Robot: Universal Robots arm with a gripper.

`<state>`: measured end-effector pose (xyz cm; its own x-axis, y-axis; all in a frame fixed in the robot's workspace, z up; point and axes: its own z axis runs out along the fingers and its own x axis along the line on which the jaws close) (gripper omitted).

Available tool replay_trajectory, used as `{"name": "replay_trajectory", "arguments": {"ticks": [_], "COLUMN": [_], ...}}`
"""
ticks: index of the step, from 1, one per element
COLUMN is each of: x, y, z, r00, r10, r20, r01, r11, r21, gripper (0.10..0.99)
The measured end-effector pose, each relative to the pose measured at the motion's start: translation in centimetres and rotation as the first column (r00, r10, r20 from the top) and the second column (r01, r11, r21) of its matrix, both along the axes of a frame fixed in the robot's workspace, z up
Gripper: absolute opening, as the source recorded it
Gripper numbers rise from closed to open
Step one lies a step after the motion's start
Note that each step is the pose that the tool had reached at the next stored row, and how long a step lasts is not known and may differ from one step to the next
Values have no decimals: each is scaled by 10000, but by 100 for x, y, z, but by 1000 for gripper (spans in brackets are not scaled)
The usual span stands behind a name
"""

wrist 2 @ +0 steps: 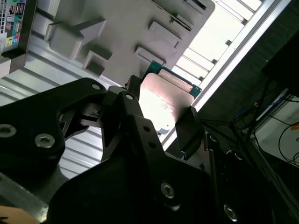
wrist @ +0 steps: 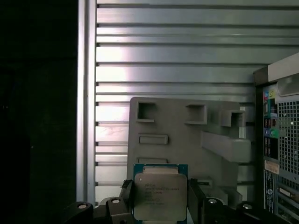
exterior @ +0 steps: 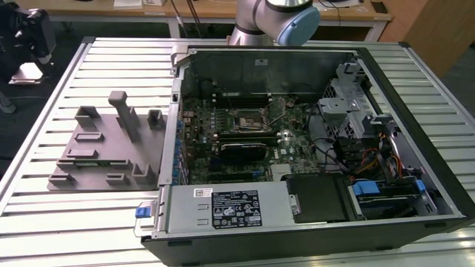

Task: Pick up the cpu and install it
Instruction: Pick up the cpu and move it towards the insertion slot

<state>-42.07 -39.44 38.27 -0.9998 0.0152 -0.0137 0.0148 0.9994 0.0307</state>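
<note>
Claw (wrist: 161, 200) was closed on the cpu (wrist: 160, 191). One dark finger (wrist: 194, 198) pressed each of two opposite edges, and the silver-grey lid faced the camera in the first wrist view. The second wrist view showed the same grip, with the chip's green rim poking out past the fingers.

Behind the chip in both wrist views lay the grey tray (wrist: 187, 130) with its pockets and raised blocks. It looked well apart from the chip rather than touching it. Judgement: the cpu was off the tray and carried in the air, so the pick-up part was done.

In the exterior view the tray (exterior: 97, 161) sat on the slatted table (exterior: 111, 55) at 9 o'clock from the open computer case (exterior: 415, 72). The claw hung at the case's 10 o'clock.

Inside the case, the square socket (exterior: 247, 119) lay near the middle of the motherboard (exterior: 222, 144). Its centre read dark, with no silver lid in it. Judgement: the socket was empty and the install had not begun. I could not tell whether its metal frame was latched or raised.

Since the wrist views looked onto the tray and table, I judged the chip to be over the tray side, well apart from the socket. Remaining: the whole carry to the socket, the seating and the release.
</note>
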Motion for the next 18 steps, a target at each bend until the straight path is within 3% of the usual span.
{"name": "replay_trajectory", "arguments": {"ticks": [18], "x": [0], "y": [3], "z": [320], "r00": [10000], "r10": [-1], "r20": [28], "r01": [1], "r11": [10000], "r21": [0], "gripper": [545]}}
